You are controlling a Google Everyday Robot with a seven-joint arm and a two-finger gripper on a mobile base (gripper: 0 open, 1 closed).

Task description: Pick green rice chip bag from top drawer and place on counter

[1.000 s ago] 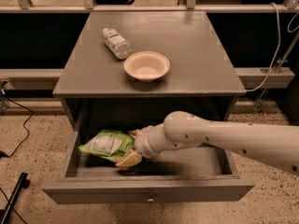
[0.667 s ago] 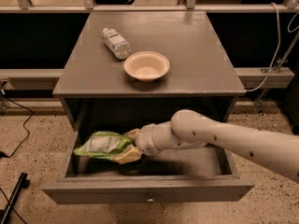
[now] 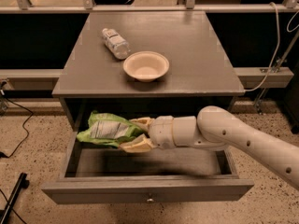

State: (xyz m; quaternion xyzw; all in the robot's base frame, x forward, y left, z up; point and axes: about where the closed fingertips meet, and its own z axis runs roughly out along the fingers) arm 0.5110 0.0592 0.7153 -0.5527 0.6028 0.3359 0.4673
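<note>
The green rice chip bag (image 3: 108, 129), lime-green with a white-grey label, is held in the air above the left part of the open top drawer (image 3: 147, 190). My gripper (image 3: 136, 134) reaches in from the right and is shut on the bag's right end, one cream finger above it and one below. The bag sits just under the front edge of the counter (image 3: 196, 55). The drawer is pulled out, and its front panel has a small round knob at the bottom middle.
On the counter lie a clear plastic water bottle (image 3: 115, 42) on its side at the back left and a cream bowl (image 3: 146, 65) near the middle front. A cable (image 3: 271, 55) hangs at the right. Speckled floor surrounds the cabinet.
The gripper has lifted the green bag up from the drawer floor and a little to the right, towards the counter's front edge.
</note>
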